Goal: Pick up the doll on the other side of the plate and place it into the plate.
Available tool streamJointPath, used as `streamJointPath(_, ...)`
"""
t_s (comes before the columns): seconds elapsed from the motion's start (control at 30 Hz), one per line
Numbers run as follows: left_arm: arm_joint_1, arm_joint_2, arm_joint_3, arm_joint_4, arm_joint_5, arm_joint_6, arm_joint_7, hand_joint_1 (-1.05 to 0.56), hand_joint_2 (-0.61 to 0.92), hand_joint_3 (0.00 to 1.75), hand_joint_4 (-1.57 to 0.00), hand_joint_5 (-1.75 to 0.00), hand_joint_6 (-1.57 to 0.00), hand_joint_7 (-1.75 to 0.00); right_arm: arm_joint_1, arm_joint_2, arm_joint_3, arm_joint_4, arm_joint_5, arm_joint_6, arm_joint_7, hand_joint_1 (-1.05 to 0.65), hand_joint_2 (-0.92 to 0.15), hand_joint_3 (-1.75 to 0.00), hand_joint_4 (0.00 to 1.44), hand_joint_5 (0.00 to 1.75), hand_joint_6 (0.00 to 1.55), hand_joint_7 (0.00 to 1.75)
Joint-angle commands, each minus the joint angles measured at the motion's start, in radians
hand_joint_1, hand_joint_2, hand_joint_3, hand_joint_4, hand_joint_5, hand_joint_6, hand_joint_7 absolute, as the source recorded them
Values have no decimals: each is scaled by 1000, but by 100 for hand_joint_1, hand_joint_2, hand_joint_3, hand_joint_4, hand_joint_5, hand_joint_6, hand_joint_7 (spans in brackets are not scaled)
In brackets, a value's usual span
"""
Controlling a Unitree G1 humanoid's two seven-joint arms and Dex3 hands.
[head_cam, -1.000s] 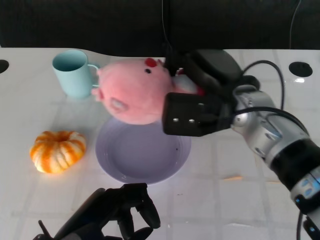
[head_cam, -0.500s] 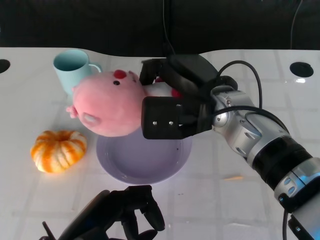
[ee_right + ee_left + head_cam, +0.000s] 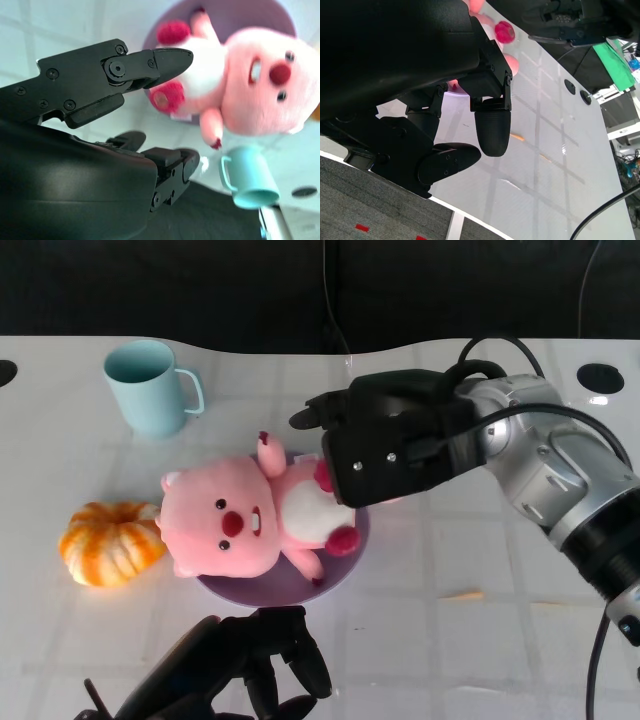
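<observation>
- You have one pink doll [image 3: 250, 525] lying on its back in the one lilac plate [image 3: 345, 558]; its body and feet rest on the plate, and its head hangs over the plate's rim on the pumpkin side.
- Your right hand [image 3: 385, 445] sits just beside the doll's feet, over the plate's far edge. In the right wrist view the fingers [image 3: 150, 65] are spread apart with nothing between them, one fingertip close to a red foot; you cannot tell from the pictures whether it touches.
- Your left hand [image 3: 245, 665] rests low at the near edge of the table, apart from the plate. Its fingers [image 3: 492, 130] are curled in with nothing in them.
- One light-blue mug [image 3: 150, 385] stands upright beyond the doll, well apart from the plate, handle pointing toward the right hand.
- One orange pumpkin [image 3: 112, 542] sits on the white table [image 3: 480, 640], just beside the doll's head.
- That counts one doll, one plate, one mug, one pumpkin, two hands.
</observation>
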Motion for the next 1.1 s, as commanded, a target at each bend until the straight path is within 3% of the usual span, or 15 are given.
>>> streamJointPath(0.03,9,13,8,-15,-1,13,4,-20,64,84,-64,-175,-65,-136,6,-21,-7,-38,22,18,50,-86,-92,-18,8,17,6,0)
streamJointPath(0.23,5,15,8,-17,5,18,6,-20,64,83,-63,-175,-65,-135,51,-48,-29,-129,35,20,63,-86,-92,-19,10,17,7,1)
streamJointPath(0.47,-12,13,10,-9,0,24,4,-20,64,82,-63,-175,-65,-137,219,-155,-111,-389,48,-32,-11,-74,-92,-27,24,22,21,6)
streamJointPath(0.67,-22,13,9,-7,3,29,3,-20,65,82,-64,-175,-65,-137,397,-218,-217,-574,85,-32,-73,-54,-92,-22,52,36,46,14)
streamJointPath(0.73,-24,13,7,-7,7,28,6,-20,64,81,-64,-175,-65,-137,476,-241,-269,-646,117,-30,-84,-44,-92,-19,75,43,63,18)
streamJointPath(0.83,-25,14,4,-9,11,30,7,-20,64,82,-64,-175,-66,-137,564,-275,-324,-724,153,-26,-84,-36,-92,-17,96,43,80,17)
streamJointPath(0.9,-25,14,4,-10,11,31,7,-20,64,82,-65,-175,-66,-137,585,-284,-336,-745,162,-22,-83,-35,-92,-15,100,42,84,16)
streamJointPath(1.0,-21,10,1,-19,8,30,8,-20,65,83,-67,-175,-67,-137,738,-348,-417,-852,210,-15,-59,-30,-92,-14,105,44,90,17)
streamJointPath(1.1,-19,9,2,-20,2,26,7,-18,64,85,-69,-175,-67,-137,815,-372,-452,-891,243,-15,-56,-26,-92,-12,107,45,93,17)
